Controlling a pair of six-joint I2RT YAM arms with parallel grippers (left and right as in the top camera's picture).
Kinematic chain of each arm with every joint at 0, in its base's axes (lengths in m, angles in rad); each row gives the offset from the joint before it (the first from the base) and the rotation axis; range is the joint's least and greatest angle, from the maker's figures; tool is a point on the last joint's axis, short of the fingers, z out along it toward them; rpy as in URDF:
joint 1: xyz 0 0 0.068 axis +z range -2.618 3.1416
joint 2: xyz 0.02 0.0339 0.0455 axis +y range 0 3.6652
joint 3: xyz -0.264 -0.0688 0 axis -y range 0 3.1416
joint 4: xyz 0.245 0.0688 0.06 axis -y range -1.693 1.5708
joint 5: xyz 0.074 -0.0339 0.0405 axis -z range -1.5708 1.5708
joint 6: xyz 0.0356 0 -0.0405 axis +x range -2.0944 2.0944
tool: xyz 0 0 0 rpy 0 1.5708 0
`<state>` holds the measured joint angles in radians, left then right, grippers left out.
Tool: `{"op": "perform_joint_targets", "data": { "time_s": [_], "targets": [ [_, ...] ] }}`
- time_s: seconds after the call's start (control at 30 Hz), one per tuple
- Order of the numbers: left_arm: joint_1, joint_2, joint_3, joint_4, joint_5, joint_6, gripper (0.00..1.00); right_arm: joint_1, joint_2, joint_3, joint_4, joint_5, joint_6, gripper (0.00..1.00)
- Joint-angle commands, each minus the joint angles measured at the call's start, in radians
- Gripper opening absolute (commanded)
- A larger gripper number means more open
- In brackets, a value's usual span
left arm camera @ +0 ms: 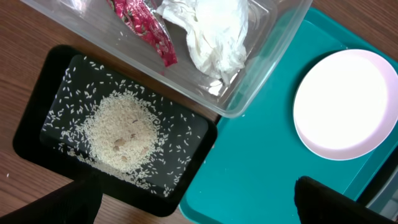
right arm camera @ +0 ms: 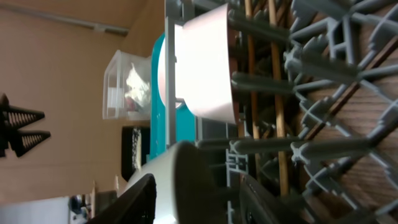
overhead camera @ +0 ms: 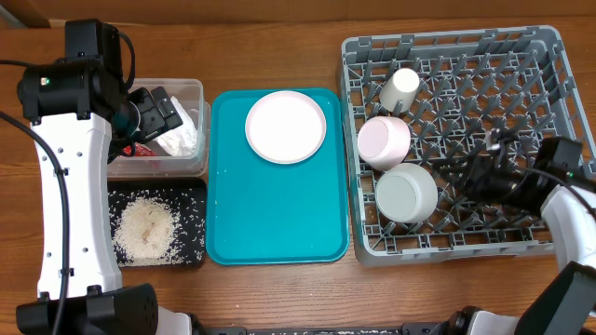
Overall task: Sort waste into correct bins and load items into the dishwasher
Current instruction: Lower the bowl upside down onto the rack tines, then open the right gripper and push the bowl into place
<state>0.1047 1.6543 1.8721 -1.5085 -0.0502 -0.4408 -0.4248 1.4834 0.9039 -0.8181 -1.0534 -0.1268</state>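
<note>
Plate: far end of teal tray, between tub and rack; round, no long axis.
Left gripper: above tub, jaws spread, empty; plate just to its right, likely the nearer arm.
Right gripper: inside rack, jaws spread, empty; plate to its left.
In the way: pink bowl, pale bowl, cup line the rack's left side.

The left arm extends forward with the left gripper facing down, fingers spread wide; the right arm is bent inward, right gripper rolled sideways, fingers apart.
</note>
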Motion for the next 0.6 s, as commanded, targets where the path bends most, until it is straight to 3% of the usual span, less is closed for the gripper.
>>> {"op": "perform_joint_targets", "data": {
  "time_s": [0.0, 0.1, 0.23, 0.57],
  "targets": [
    [-0.007, 0.005, 0.002, -0.002, -0.009, 0.015, 1.00, 0.005, -0.016, 0.167, -0.043, 0.060, 0.119, 0.42],
    [-0.007, 0.005, 0.002, -0.002, -0.009, 0.015, 1.00, 0.032, -0.039, 0.290, -0.172, 0.165, 0.120, 0.32],
    [-0.007, 0.005, 0.002, -0.002, -0.009, 0.015, 1.00, 0.110, -0.082, 0.391, -0.320, 0.283, 0.062, 0.05],
    [-0.007, 0.005, 0.002, -0.002, -0.009, 0.015, 1.00, 0.371, -0.124, 0.376, -0.507, 0.484, 0.053, 0.05]
  ]
}}
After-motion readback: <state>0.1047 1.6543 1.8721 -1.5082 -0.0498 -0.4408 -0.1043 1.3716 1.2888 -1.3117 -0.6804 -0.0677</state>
